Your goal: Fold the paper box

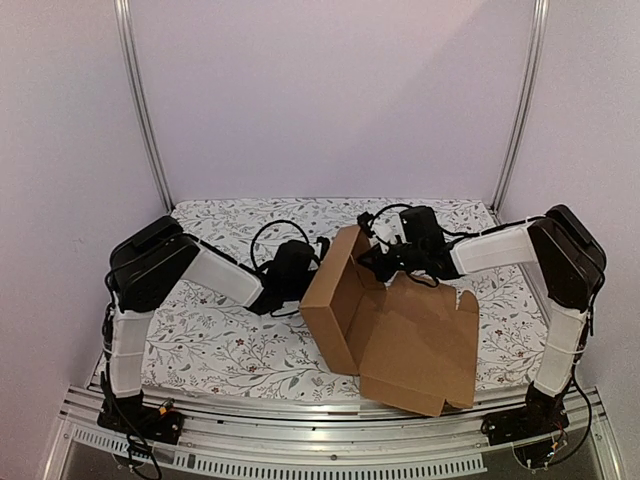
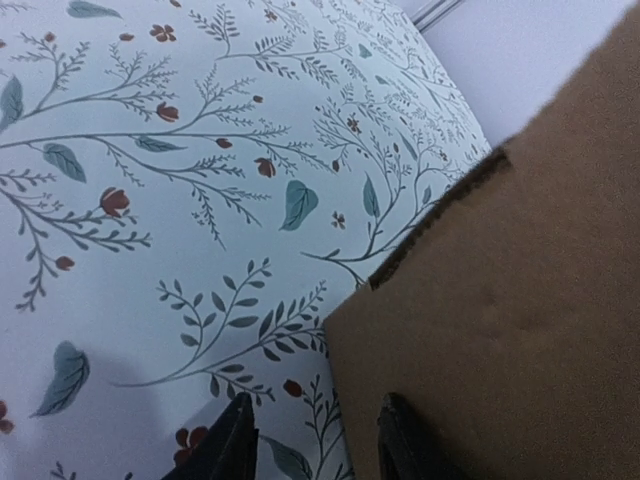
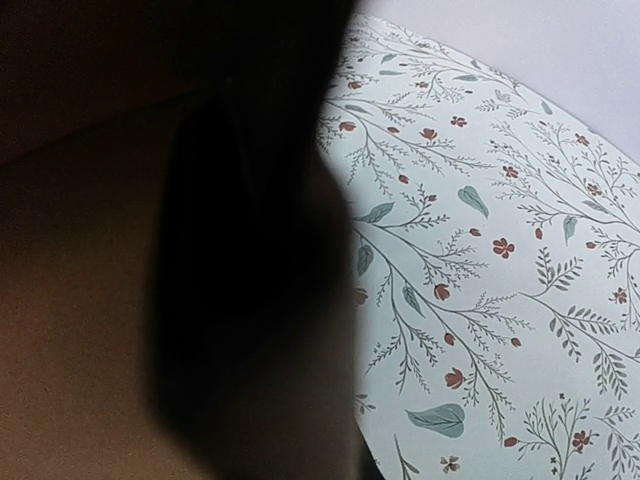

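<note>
The paper box (image 1: 420,345) is brown cardboard lying in the middle of the table. Its left wall is raised and its wide lid panel lies flat toward the near edge. My left gripper (image 1: 303,276) is at the outer side of the raised wall. In the left wrist view the gripper (image 2: 318,442) is open, with the near corner edge of the cardboard (image 2: 520,300) between its two fingertips. My right gripper (image 1: 376,258) is at the wall's top far corner. In the right wrist view dark cardboard (image 3: 80,300) fills the left half and hides the fingers.
The table is covered by a white cloth with a leaf and flower print (image 1: 220,340). Black cables (image 1: 270,235) loop behind the left gripper. Metal frame posts stand at the back corners, and an aluminium rail (image 1: 300,440) runs along the near edge.
</note>
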